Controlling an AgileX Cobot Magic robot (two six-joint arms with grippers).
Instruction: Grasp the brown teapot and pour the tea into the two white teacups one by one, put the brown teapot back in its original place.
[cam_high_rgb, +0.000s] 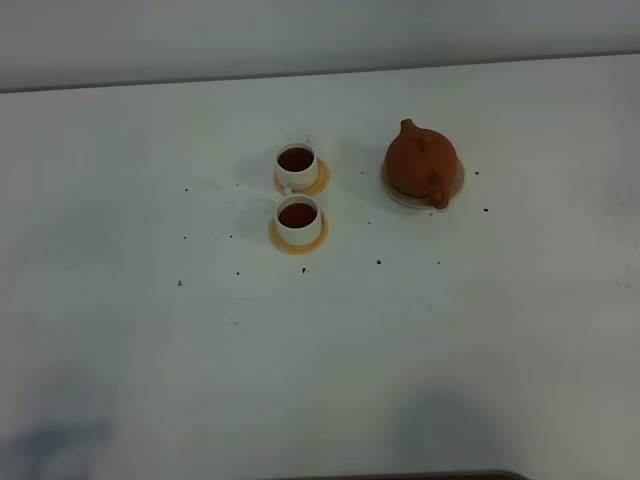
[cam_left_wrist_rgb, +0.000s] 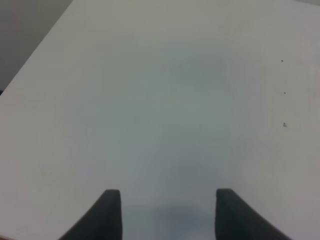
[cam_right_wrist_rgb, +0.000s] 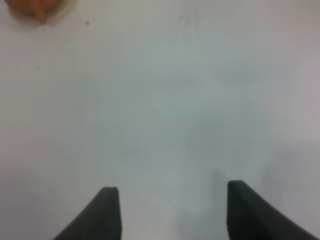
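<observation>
The brown teapot (cam_high_rgb: 421, 162) sits upright on its pale beige saucer (cam_high_rgb: 401, 193) at the right of the white table; a blurred edge of it shows in the right wrist view (cam_right_wrist_rgb: 35, 9). Two white teacups stand left of it on orange coasters, the far one (cam_high_rgb: 297, 163) and the near one (cam_high_rgb: 298, 220), both holding dark tea. No arm shows in the exterior high view. My left gripper (cam_left_wrist_rgb: 169, 212) is open and empty over bare table. My right gripper (cam_right_wrist_rgb: 172, 212) is open and empty, well away from the teapot.
Small dark specks (cam_high_rgb: 378, 262) lie scattered on the white table (cam_high_rgb: 320, 350) around the cups and teapot. The table's far edge meets a grey wall (cam_high_rgb: 300, 40). The table's left edge shows in the left wrist view (cam_left_wrist_rgb: 35, 55).
</observation>
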